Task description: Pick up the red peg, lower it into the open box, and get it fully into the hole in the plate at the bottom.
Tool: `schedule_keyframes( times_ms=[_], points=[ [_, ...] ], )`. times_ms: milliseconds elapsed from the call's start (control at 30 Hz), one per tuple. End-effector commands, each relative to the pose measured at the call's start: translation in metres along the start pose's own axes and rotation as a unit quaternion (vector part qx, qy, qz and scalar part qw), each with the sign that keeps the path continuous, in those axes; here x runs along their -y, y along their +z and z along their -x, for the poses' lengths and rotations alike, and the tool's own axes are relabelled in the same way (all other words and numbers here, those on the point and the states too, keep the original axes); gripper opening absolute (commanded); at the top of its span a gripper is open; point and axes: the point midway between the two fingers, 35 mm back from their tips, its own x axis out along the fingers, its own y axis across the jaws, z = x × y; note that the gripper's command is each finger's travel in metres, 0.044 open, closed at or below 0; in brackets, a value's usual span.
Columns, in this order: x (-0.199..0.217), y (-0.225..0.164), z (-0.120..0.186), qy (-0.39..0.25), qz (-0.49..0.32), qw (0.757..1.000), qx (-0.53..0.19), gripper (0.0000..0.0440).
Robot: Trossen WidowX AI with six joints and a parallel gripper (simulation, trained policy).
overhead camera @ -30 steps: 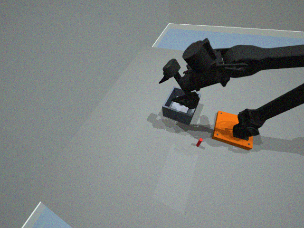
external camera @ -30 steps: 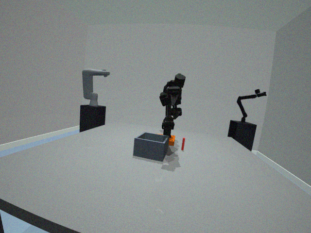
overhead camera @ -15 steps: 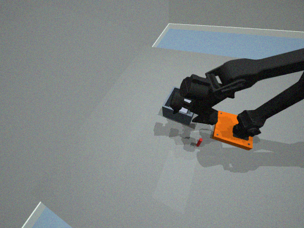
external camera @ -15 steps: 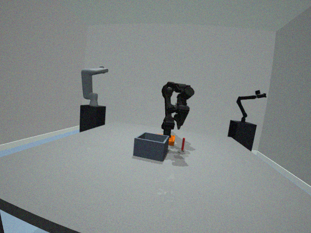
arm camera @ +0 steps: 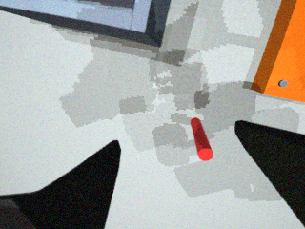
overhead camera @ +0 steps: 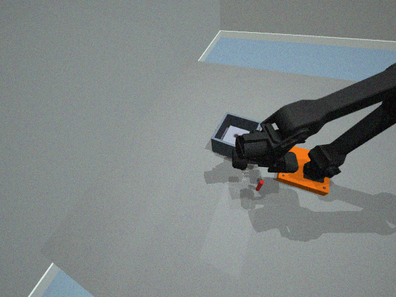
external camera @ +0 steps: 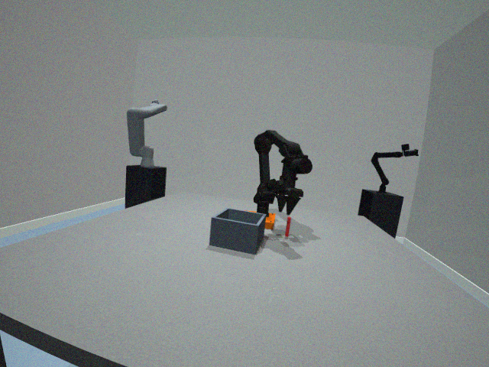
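The arm (overhead camera: 289,119) (external camera: 263,167) was the largest thing at work, bent over so that its gripper (overhead camera: 239,159) (external camera: 285,211) (arm camera: 176,135) pointed down, above the table (overhead camera: 143,192) (external camera: 237,300) (arm camera: 43,95). Its orange base (overhead camera: 307,187) (external camera: 270,225) (arm camera: 291,72) sat behind the box in the exterior view. The box (overhead camera: 222,150) (external camera: 237,237) (arm camera: 81,25) stood open on the table, near the base, and its plate (overhead camera: 228,135) lay at the bottom with the hole (overhead camera: 236,135) unfilled, as far as the top view showed.

Smallest of all, the peg (overhead camera: 259,185) (external camera: 287,227) (arm camera: 202,138) stood upright on the table, outside the box and beside it. The fingers were spread wide with nothing between them; in the wrist view the peg showed in the space they framed, nearer the right-hand fingertip of that picture, and they seemed to be above it.

So only the approach looked well along. The grasp, the lift, the carry over the wall, the lowering and the full seating in the hole were all left to do.
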Motion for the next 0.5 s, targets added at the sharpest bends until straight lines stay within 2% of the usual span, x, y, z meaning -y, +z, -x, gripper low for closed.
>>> schedule_keyframes(
  times_ms=[0,367,467],
  points=[
    [0.009,-0.006,-0.017,-0.016,0.019,1.000,-0.002,0.0440],
    [0.020,-0.020,-0.064,-0.011,0.040,0.999,-0.013,0.0440],
    [0.023,-0.022,-0.074,-0.012,0.041,0.999,-0.016,0.0419]
  ],
)
